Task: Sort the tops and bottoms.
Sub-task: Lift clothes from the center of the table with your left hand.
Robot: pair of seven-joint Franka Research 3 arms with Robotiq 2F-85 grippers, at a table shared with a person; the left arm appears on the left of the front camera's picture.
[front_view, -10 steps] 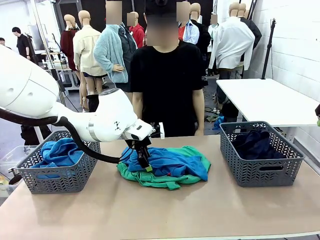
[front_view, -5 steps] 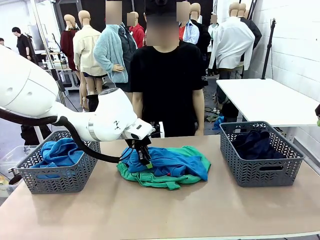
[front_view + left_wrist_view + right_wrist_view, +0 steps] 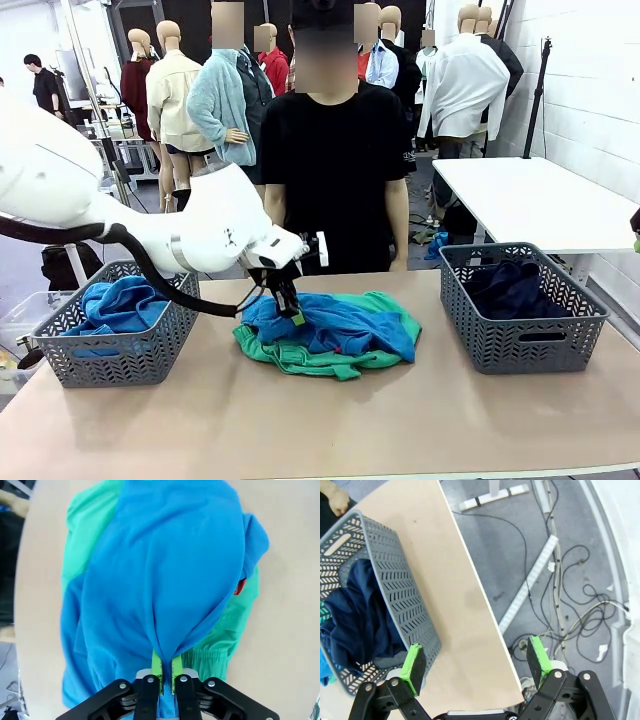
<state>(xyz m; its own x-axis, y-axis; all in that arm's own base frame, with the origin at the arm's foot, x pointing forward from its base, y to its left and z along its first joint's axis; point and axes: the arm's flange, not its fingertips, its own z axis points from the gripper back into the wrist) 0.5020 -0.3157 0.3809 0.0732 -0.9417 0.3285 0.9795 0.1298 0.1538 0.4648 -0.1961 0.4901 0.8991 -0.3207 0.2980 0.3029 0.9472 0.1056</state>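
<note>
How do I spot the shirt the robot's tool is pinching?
Look at the tan table, midway between the left basket and right basket. On the heap there, the shirt is the bright blue one atop the green shorts, with a red label at its edge.

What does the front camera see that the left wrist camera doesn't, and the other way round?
Front view, not the wrist view: most of the person standing opposite, the left basket with one blue shirt in it, and the right basket with the navy trousers.
Left wrist view, not the front: a clear look at the small red label on the other blue shirt, and the gathered waistband of the green shorts.
Both: the left claw pinched shut on that shirt, which lies on the shorts.
</note>
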